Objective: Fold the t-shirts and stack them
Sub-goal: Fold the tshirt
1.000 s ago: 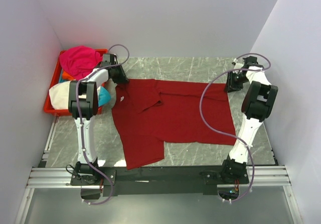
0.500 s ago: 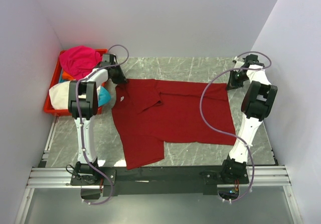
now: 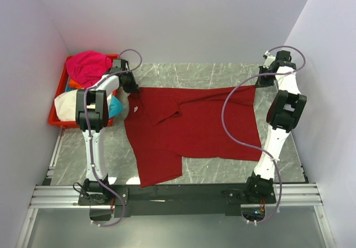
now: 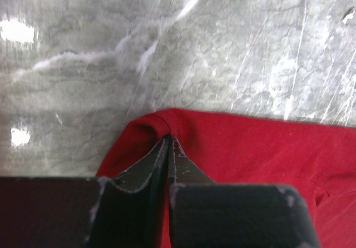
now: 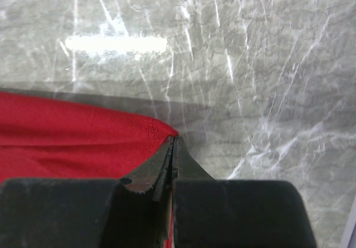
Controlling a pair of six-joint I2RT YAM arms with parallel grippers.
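A large dark red t-shirt point(image 3: 189, 128) lies spread on the grey marble table, one part hanging toward the front edge. My left gripper point(image 3: 133, 88) sits at its far left corner; the left wrist view shows the jaws pressed together on a raised fold of red cloth point(image 4: 250, 148). My right gripper point(image 3: 260, 83) is at the far right corner, and the right wrist view shows it shut on the hemmed tip of the cloth point(image 5: 72, 131), held just above the table. More t-shirts fill the crate: magenta point(image 3: 88, 65), cream-white point(image 3: 67, 104), cyan point(image 3: 115, 108), orange point(image 3: 75, 84).
A red plastic crate point(image 3: 53, 121) stands at the far left, close to my left arm. White walls close in the left, back and right sides. An aluminium rail point(image 3: 178, 195) with both arm bases runs along the near edge.
The right gripper closed on the shirt's far right corner and drew it back and outward, stretching the far edge. The left gripper closed on the far left corner.
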